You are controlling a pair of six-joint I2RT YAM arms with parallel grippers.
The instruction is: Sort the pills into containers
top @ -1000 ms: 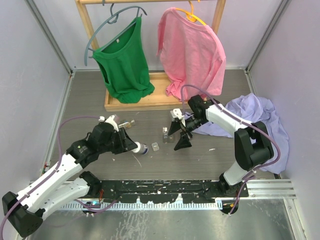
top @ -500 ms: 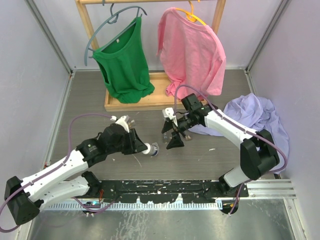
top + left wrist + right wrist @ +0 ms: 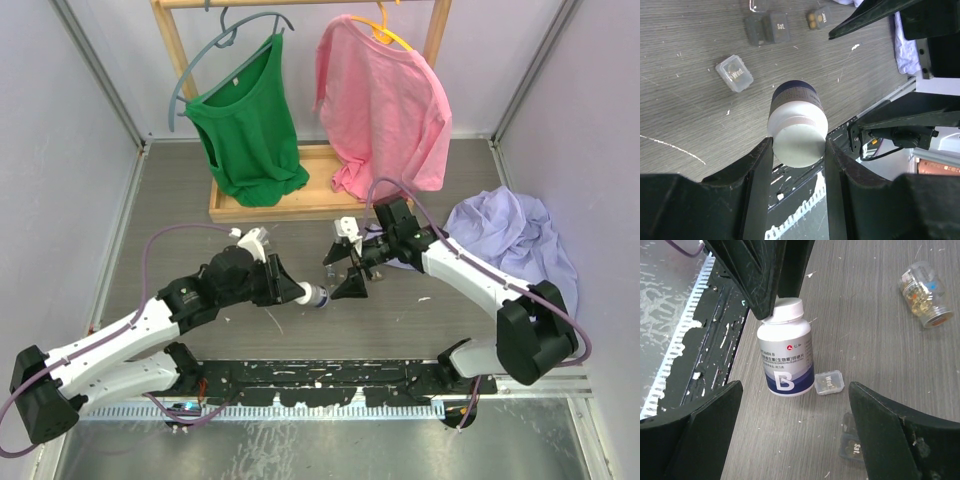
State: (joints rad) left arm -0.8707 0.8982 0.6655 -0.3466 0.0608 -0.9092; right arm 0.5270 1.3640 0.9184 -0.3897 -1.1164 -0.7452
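Observation:
My left gripper [image 3: 297, 292] is shut on the white cap of a white-and-blue vitamin B bottle [image 3: 317, 296], which points toward my right gripper. In the left wrist view the cap [image 3: 798, 146] sits between both fingers. Beside the bottle [image 3: 784, 358] lies a clear tub marked "Wed." [image 3: 829, 382], which also shows in the left wrist view [image 3: 734, 73]. Dark tubs, one marked "Sat." [image 3: 776, 26], lie beyond it, and one [image 3: 818, 17] holds pills. My right gripper [image 3: 345, 268] is open and empty, hovering over the tubs [image 3: 852, 445].
A clear bottle of yellow capsules [image 3: 922, 295] lies on its side on the table. A wooden rack [image 3: 300, 205] with a green shirt [image 3: 245, 125] and a pink shirt [image 3: 385, 100] stands at the back. A lavender cloth [image 3: 510, 235] lies at the right.
My left gripper has carried the bottle to the right, up to the tubs. My right gripper has shifted a little left and stayed open.

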